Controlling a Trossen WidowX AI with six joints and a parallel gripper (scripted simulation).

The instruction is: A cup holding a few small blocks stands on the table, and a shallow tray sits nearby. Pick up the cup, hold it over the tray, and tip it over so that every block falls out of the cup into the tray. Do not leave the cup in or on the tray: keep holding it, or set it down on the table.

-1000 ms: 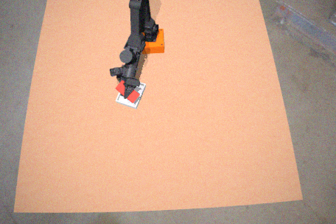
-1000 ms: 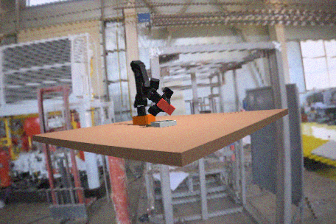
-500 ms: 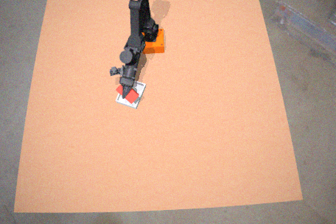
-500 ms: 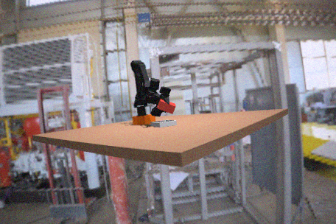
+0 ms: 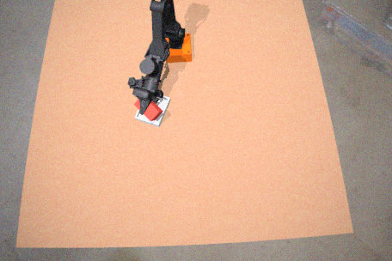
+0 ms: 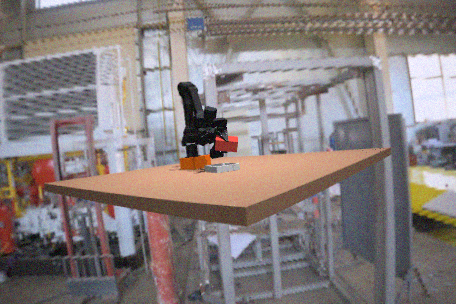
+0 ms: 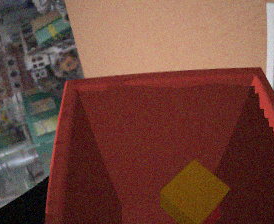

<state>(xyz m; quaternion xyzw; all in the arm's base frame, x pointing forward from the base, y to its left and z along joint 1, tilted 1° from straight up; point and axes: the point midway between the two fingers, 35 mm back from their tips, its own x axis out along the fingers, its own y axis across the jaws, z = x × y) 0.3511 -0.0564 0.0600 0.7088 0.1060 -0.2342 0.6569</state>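
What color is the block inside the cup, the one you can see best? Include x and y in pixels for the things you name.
The block (image 7: 194,187) is dark yellow; it shows best in the wrist view.

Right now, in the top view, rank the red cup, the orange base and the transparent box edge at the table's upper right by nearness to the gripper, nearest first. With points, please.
1. Red cup (image 5: 153,112) (image 6: 226,144) (image 7: 158,130): held in the gripper (image 5: 145,106).
2. Orange base (image 5: 185,55) (image 6: 189,163): behind, under the arm.
3. Transparent box edge (image 5: 357,21): off the table.

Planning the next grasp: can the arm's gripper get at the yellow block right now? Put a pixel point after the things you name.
Probably not: the gripper (image 5: 145,106) is shut on the red cup (image 5: 153,112) (image 6: 226,144) (image 7: 158,130), and the yellow block (image 7: 194,190) lies inside, behind its walls.
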